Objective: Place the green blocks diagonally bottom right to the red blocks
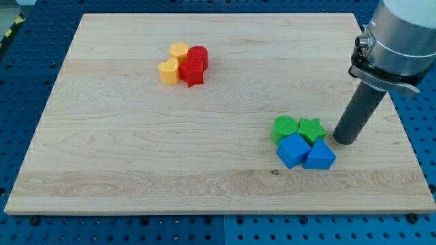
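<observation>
Wood grain is all the board [136, 150] carries; no writing or label can be read on it or on any block, and no container shows. The arm ends in a plain dark rod with no pincer, so there is nothing to tell as wide, narrow or holding. My tip [344, 141] rests on the board just right of the green star [311, 128], close but whether touching cannot be told. The green cylinder [284, 127] sits touching that star on its left (both towards the view's lower right). Below them lie the blue cube [293, 150] and blue triangular block [320, 156]. Well apart, at the view's upper left, the red cylinder [198, 56] and red star [193, 73] press against the yellow hexagon [178, 50] and yellow heart-like block [168, 71].
</observation>
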Robot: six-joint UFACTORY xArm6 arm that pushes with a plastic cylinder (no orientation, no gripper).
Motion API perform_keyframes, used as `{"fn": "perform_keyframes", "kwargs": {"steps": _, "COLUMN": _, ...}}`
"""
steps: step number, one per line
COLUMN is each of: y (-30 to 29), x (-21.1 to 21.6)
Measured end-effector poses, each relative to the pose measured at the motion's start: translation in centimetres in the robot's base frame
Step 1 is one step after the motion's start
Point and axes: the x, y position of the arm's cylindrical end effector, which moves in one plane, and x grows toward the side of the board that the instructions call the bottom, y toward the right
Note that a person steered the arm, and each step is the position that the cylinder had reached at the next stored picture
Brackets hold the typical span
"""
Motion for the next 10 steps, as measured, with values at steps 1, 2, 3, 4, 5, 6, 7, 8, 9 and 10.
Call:
{"fn": "perform_keyframes", "kwargs": {"steps": 1, "y": 0.0, "x": -2.1}}
{"fn": "perform_keyframes", "kwargs": {"steps": 2, "y": -4.6, "x": -3.1}}
{"fn": "perform_keyframes", "kwargs": {"steps": 3, "y": -2.8, "x": -2.4}}
{"fn": "perform_keyframes", "kwargs": {"steps": 4, "y": -1.1, "x": -2.4}}
{"fn": "perform_keyframes", "kwargs": {"steps": 5, "y": -1.2, "x": -1.0}}
{"fn": "perform_keyframes", "kwargs": {"steps": 6, "y": -2.3, "x": 0.0}}
{"fn": "perform_keyframes", "kwargs": {"steps": 7, "y": -6.3, "x": -0.5}}
{"fn": "perform_keyframes", "kwargs": {"steps": 8, "y": -9.1, "x": -0.7}}
{"fn": "perform_keyframes", "kwargs": {"steps": 9, "y": -11.1, "x": -0.7}}
{"fn": "perform_keyframes", "kwargs": {"steps": 10, "y": -10.2, "x": -0.5}}
